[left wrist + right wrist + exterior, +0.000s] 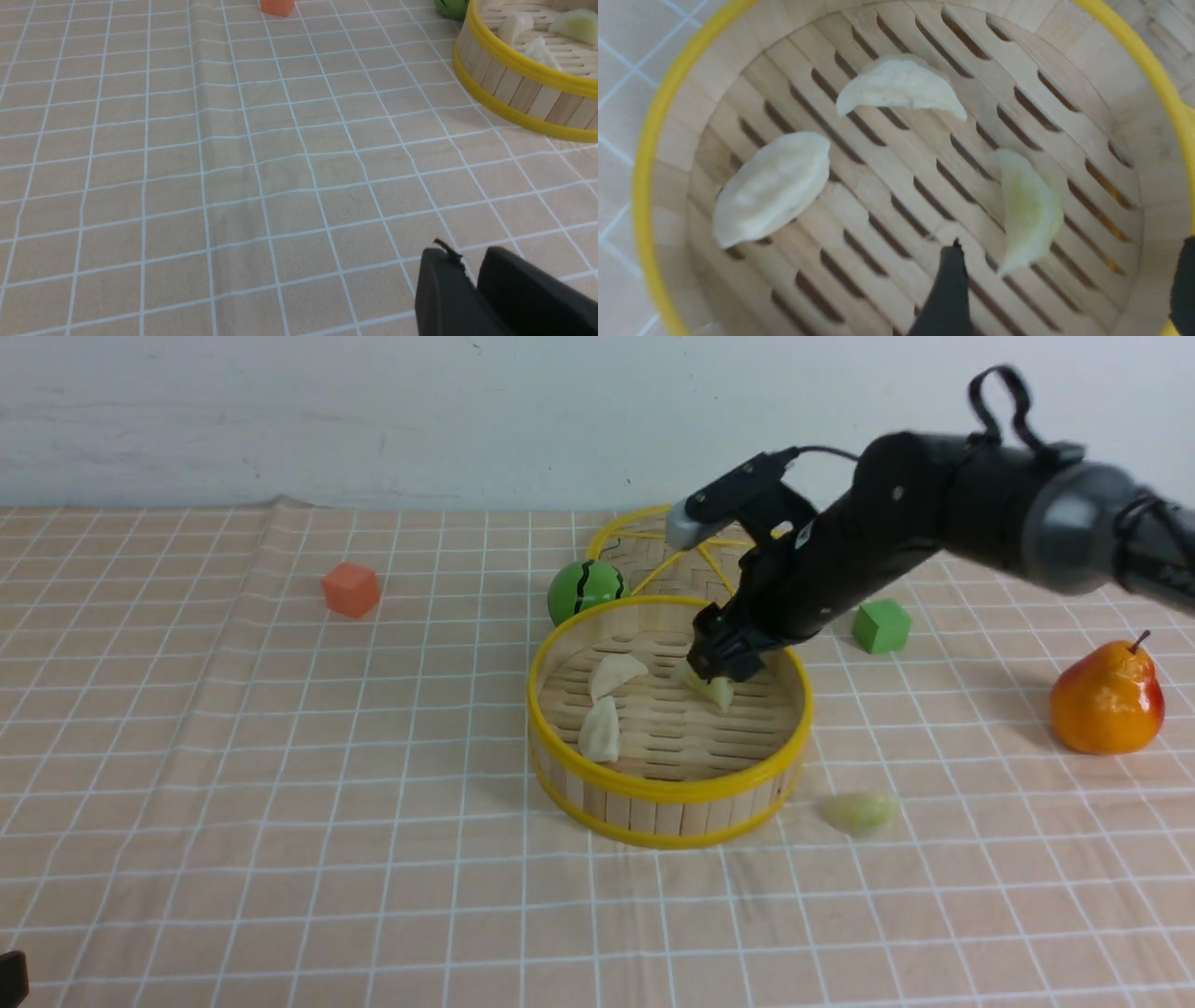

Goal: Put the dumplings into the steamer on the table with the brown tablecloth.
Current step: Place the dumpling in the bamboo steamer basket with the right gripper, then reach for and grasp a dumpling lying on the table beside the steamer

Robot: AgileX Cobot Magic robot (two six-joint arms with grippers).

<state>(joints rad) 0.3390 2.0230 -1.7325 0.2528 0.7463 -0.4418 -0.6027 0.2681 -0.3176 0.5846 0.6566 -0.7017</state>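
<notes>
The right claw (730,651) is released, its two fingers spread wide over the right part of the steamer (668,791), with nothing gripped between them. Just by the fingers, a pale green dumpling (1029,210) lies on the slatted floor, its curved edge plain in the right wrist view.

To the left of it on the same floor are two white dumplings: one farther back (616,674), the other nearer (599,730). They sit close together in the front view, the near one by the steamer's left wall.

The fourth dumpling (860,812), also pale green, is outside, on the brown cloth (373,821), just to the right of the steamer's near side.

Behind the steamer lies the woven lid (653,565), partly hidden by the right arm (934,495). The striped ball (586,590) is at the steamer's far left edge. The green block (881,625) stands to the right of the steamer's far side, and the pear (1108,698) is well off to the right. The orange block (351,590) sits far left.

The left claw (472,275) is over the near left of the cloth, away from everything; I cannot tell whether its fingers are closed or slightly parted.
</notes>
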